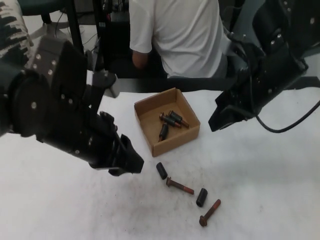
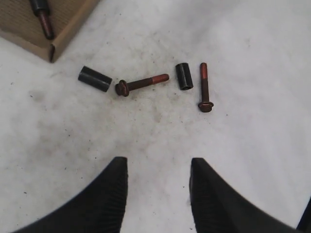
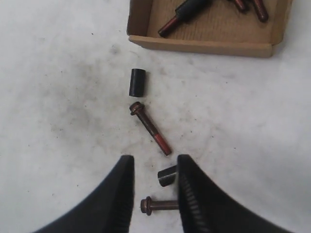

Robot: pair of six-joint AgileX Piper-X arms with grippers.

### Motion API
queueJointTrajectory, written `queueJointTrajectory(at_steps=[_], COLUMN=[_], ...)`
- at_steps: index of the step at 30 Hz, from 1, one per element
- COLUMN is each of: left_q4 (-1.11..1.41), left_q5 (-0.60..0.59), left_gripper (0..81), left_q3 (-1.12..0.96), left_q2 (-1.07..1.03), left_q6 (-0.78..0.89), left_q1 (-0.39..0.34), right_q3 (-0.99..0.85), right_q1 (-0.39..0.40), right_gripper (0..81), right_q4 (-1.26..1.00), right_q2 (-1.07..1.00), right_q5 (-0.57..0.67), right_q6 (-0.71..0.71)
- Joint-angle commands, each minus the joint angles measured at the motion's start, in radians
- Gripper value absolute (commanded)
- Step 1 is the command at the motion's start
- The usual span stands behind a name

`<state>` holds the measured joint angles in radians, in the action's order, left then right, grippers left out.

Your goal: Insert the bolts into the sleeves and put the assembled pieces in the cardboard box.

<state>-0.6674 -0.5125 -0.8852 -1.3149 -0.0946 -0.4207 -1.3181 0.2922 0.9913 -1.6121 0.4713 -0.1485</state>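
Two arms are being held above the white counter (image 1: 260,190). The left arm (image 1: 65,120) is being kept at 8 o'clock from the cardboard box (image 1: 176,142), and the right arm (image 1: 270,65) at 3 o'clock from it. The left jaws are being held spread with nothing between them, off the counter and well apart from the loose parts. The right jaws are likewise being held spread and empty above the counter.

Three assembled pieces (image 1: 163,131) are being kept inside the box, lying on its floor. Four loose parts are being left on the counter in a line running toward 5 o'clock from the box. A black sleeve (image 1: 161,170) is lying nearest the box's front wall, with a rusty bolt (image 1: 180,186) just beside it, head toward the sleeve. A second sleeve (image 1: 201,197) comes next, and a second bolt (image 1: 210,212) is lying farthest out. None of the four is being touched by either arm.
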Motion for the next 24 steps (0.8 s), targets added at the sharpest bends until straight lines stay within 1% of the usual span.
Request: queueJointTrajectory(at_steps=[1,5,8,12,18,21,24], left_q4=[-0.025,-0.051,-0.058,-0.101,-0.214,-0.221,-0.214], left_q5=[0.01,0.025,0.052,0.063,0.094,0.128,0.133], left_gripper=[38.9,38.9,38.9,38.9,38.9,38.9,38.9], left_q3=[-0.009,-0.009,-0.009,-0.009,-0.009,-0.009,-0.009], left_q2=[-0.046,-0.058,-0.058,-0.058,-0.058,-0.058,-0.058], left_q6=[-0.01,-0.018,-0.036,-0.053,-0.129,-0.145,-0.145], left_q1=[-0.005,-0.005,-0.005,-0.005,-0.005,-0.003,-0.003], right_q3=[0.001,0.001,0.001,0.001,0.001,0.001,0.001], right_q1=[0.049,0.106,0.129,0.137,0.144,0.154,0.172], right_gripper=[28.8,28.8,28.8,28.8,28.8,28.8,28.8], right_q4=[-0.027,-0.074,-0.114,-0.104,-0.087,-0.085,-0.085], right_q2=[0.003,0.003,-0.006,-0.045,-0.121,-0.158,-0.189], right_q5=[-0.021,-0.1,-0.108,-0.14,-0.144,-0.174,-0.189], right_q6=[0.006,-0.009,-0.009,-0.009,-0.018,-0.033,-0.071])
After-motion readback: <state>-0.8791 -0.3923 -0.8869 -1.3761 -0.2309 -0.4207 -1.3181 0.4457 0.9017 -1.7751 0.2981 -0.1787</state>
